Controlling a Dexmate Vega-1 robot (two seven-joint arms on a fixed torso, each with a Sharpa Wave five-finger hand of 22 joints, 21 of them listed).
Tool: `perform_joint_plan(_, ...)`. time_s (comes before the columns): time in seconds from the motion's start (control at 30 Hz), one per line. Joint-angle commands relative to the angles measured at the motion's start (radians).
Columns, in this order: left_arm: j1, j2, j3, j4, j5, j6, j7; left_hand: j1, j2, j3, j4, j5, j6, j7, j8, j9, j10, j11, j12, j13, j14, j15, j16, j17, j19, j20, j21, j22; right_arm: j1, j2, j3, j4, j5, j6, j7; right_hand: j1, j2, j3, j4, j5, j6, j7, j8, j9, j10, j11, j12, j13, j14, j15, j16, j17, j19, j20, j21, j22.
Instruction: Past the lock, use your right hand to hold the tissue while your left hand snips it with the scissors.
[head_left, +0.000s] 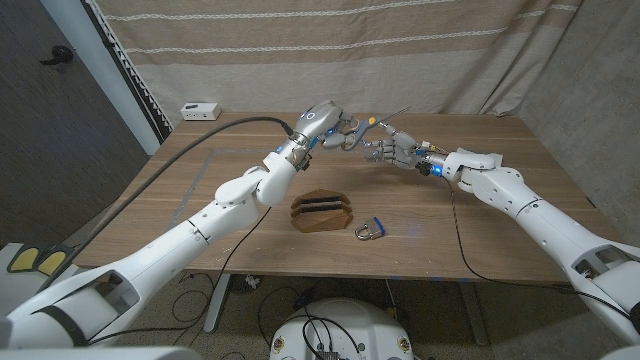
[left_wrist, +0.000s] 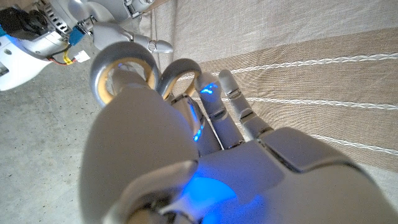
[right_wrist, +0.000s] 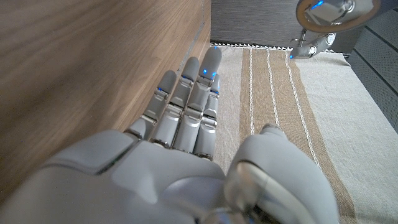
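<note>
Striped beige curtain hung behind the wooden table (head_left: 520, 190). Both hands met above its far middle, beyond the lock (head_left: 369, 231) and a wooden block (head_left: 322, 211). From the head camera, the left hand (head_left: 338, 131) held scissors (head_left: 362, 128); the left wrist camera showed their grey handle loops over its fingers. The right hand (head_left: 392, 151) faced it, fingers straight in the right wrist camera; it held no tissue. No writing was legible. Open tabletop lay far right
</note>
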Motion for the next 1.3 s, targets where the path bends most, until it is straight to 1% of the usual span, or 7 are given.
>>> perform_joint_plan(0.03, 0.049, -0.016, -0.060, -0.043, -0.175, -0.030, -0.035, 0.018, 0.015, -0.009, 0.001, 0.009, 0.150, -0.023, 0.014, -0.017, 0.012, -0.005, 0.003, -0.010, 0.013, -0.040, 0.002, 0.008, -0.004, -0.158, 0.006, 0.001, -0.016, -0.014, 0.014, -0.021, 0.014, -0.010, -0.017, -0.004, 0.002, -0.001, -0.005, 0.006, 0.007, -0.008, -0.001, -0.001, -0.006, -0.002, 0.000, -0.001, -0.009, -0.069, -0.004, 0.002, 0.005, 0.008, -0.004, 0.004)
perform_joint_plan(0.43, 0.072, 0.001, -0.080, -0.102, -0.227, 0.015, -0.100, 0.022, 0.050, -0.018, 0.018, -0.001, 0.070, -0.066, -0.008, -0.001, -0.133, -0.006, -0.095, -0.051, -0.153, -0.045, -0.189, -0.080, -0.073, -0.124, -0.008, -0.041, -0.012, -0.011, 0.012, -0.006, 0.018, -0.004, 0.003, -0.008, 0.001, -0.006, -0.011, 0.007, 0.013, -0.006, 0.000, -0.008, -0.004, 0.000, -0.005, -0.015, -0.019, -0.076, -0.008, 0.000, 0.019, 0.003, -0.008, 0.004)
perform_joint_plan(0.5, 0.071, 0.006, -0.079, -0.107, -0.217, 0.025, -0.106, 0.028, 0.081, -0.020, 0.033, 0.021, 0.003, -0.074, -0.023, 0.026, -0.226, -0.004, -0.152, -0.069, -0.256, -0.047, -0.290, -0.123, -0.109, -0.091, -0.020, -0.055, -0.011, -0.012, 0.012, -0.006, 0.017, -0.003, 0.004, -0.008, 0.001, -0.007, -0.012, 0.008, 0.014, -0.005, 0.000, -0.009, -0.008, 0.000, -0.007, -0.017, -0.019, -0.077, -0.009, 0.000, 0.019, 0.003, -0.009, 0.004)
perform_joint_plan(0.67, 0.079, 0.002, -0.083, -0.112, -0.244, 0.039, -0.120, 0.022, 0.106, -0.053, 0.072, 0.099, -0.043, -0.085, -0.016, 0.079, -0.350, -0.002, -0.220, -0.064, -0.427, -0.047, -0.404, -0.075, -0.185, -0.063, -0.058, -0.085, -0.009, -0.018, 0.011, -0.013, 0.017, -0.014, 0.003, -0.008, 0.002, -0.007, -0.014, 0.009, 0.013, -0.009, 0.000, -0.011, -0.006, 0.000, -0.009, -0.021, -0.027, -0.075, -0.012, -0.001, 0.017, 0.004, -0.013, 0.004)
perform_joint_plan(1.0, 0.089, -0.007, -0.084, -0.108, -0.265, 0.039, -0.108, 0.038, 0.107, -0.068, 0.076, 0.158, -0.023, -0.082, -0.024, 0.081, -0.452, -0.002, -0.198, 0.037, -0.546, -0.048, -0.490, -0.025, -0.237, -0.063, -0.089, -0.116, -0.009, -0.028, 0.012, -0.025, 0.012, -0.021, -0.005, -0.007, 0.005, -0.008, -0.018, 0.010, 0.011, -0.016, -0.001, -0.014, -0.008, 0.000, -0.013, -0.029, -0.032, -0.066, -0.014, -0.003, 0.016, 0.006, -0.019, 0.004)
perform_joint_plan(1.1, 0.087, -0.001, -0.082, -0.115, -0.285, 0.047, -0.138, 0.054, 0.103, -0.075, 0.077, 0.192, -0.003, -0.080, -0.029, 0.081, -0.758, -0.002, -0.352, -0.027, -0.630, -0.045, -0.550, -0.015, -0.242, -0.057, -0.096, -0.136, -0.009, -0.029, 0.012, -0.026, 0.011, -0.021, -0.006, -0.007, 0.005, -0.008, -0.020, 0.010, 0.012, -0.018, -0.001, -0.015, -0.007, 0.001, -0.014, -0.031, -0.030, -0.065, -0.013, -0.003, 0.016, 0.007, -0.020, 0.004)
perform_joint_plan(1.3, 0.090, -0.005, -0.081, -0.107, -0.312, 0.036, -0.141, 0.050, 0.107, -0.078, 0.084, 0.221, 0.014, -0.077, -0.018, 0.061, -1.123, -0.004, -0.559, -0.054, -0.782, -0.045, -0.674, -0.037, -0.274, -0.059, -0.121, -0.168, -0.008, -0.028, 0.012, -0.024, 0.010, -0.018, -0.008, -0.005, 0.007, -0.008, -0.022, 0.011, 0.013, -0.019, -0.001, -0.017, -0.006, -0.002, -0.015, -0.036, -0.030, -0.063, -0.013, -0.004, 0.017, 0.007, -0.022, 0.005)
